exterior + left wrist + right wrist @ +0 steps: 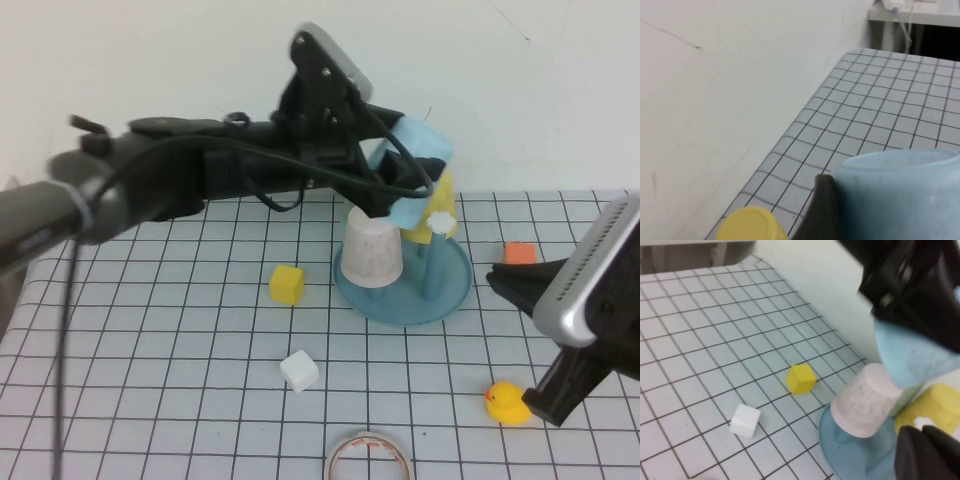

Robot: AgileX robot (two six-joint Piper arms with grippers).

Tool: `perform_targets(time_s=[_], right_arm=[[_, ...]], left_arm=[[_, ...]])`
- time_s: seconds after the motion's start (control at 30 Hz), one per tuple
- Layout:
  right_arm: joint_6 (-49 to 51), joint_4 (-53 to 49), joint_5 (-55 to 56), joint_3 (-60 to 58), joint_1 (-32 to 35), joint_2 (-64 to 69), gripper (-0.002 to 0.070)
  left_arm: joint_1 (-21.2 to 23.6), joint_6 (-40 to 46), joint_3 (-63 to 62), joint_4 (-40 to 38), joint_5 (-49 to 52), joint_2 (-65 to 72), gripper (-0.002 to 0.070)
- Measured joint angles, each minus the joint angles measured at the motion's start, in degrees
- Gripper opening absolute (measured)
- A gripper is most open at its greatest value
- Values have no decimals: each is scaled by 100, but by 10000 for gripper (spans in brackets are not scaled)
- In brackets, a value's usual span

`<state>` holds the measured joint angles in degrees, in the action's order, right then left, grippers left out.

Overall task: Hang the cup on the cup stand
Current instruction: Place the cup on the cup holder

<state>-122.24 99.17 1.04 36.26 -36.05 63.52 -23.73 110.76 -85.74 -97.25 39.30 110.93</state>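
The light blue cup (412, 170) is gripped by the left tool (400, 185) above the cup stand (404, 287) at the tabletop's one o'clock — it could be knocked off a peg if dropped crooked — while the right tool (505, 285), clenched empty, waits at four o'clock.

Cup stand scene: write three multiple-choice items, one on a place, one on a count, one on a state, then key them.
1. Where is the light blue cup?
A. In the left claw above the cup stand
B. Lying beside the duck
C. Under the right arm

2. How many loose cubes lie on the table?
A. One
B. Three
C. Five

3. How does the right claw stand?
A. Shut on a cube
B. Wide open
C. Shut, empty

Key: A, the left claw grips it over the pegs. B, yellow cube, white cube, orange cube. C, its fingers meet, empty, near the stand.
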Motion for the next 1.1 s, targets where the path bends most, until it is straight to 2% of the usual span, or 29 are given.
perform_targets(time_s=[0.4, 0.63, 1.1], right_arm=[[126, 16, 215, -8, 0, -29, -1], [152, 16, 238, -8, 0, -29, -1], [152, 16, 238, -8, 0, -29, -1]], left_arm=[[-150, 136, -1428, 68, 586, 1292, 561], [-384, 255, -1757, 71, 308, 1704, 561], [-492, 288, -2297, 38, -92, 2478, 560]])
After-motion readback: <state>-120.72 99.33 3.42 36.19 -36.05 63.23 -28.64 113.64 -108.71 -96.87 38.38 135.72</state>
